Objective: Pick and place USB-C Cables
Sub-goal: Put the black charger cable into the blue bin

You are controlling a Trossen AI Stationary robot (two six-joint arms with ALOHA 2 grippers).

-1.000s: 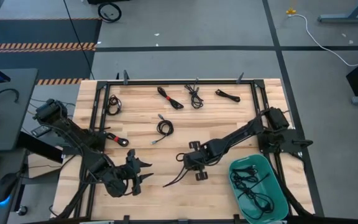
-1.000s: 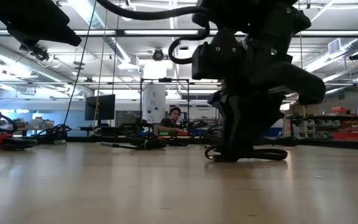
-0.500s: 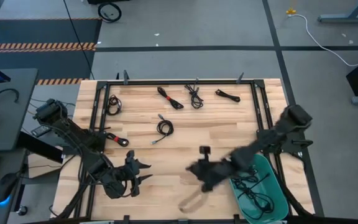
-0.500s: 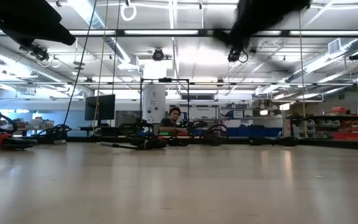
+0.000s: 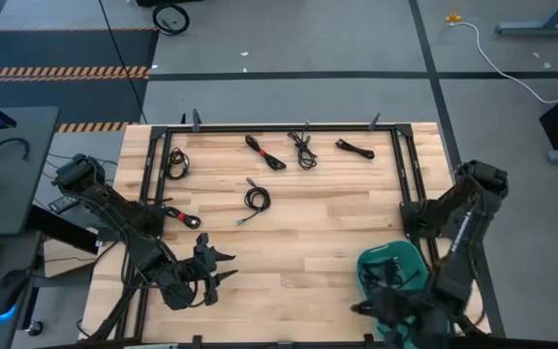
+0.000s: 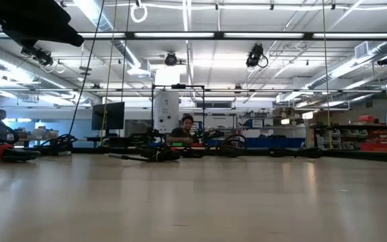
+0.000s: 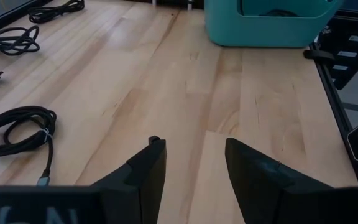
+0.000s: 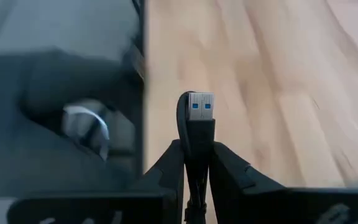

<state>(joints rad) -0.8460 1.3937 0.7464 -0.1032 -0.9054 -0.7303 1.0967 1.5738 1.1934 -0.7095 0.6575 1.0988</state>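
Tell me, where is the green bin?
The green bin sits at the table's near right corner in the high view, partly under the right gripper, which is shut on a cable.

overhead, table-level and two wrist cameras share the table (image 5: 308,223).

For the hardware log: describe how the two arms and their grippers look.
Both arms are dark, jointed links with black wiring along them. The left gripper has two black, wedge-shaped fingers. The right gripper has matching dark, tapered fingers. No markings are legible.
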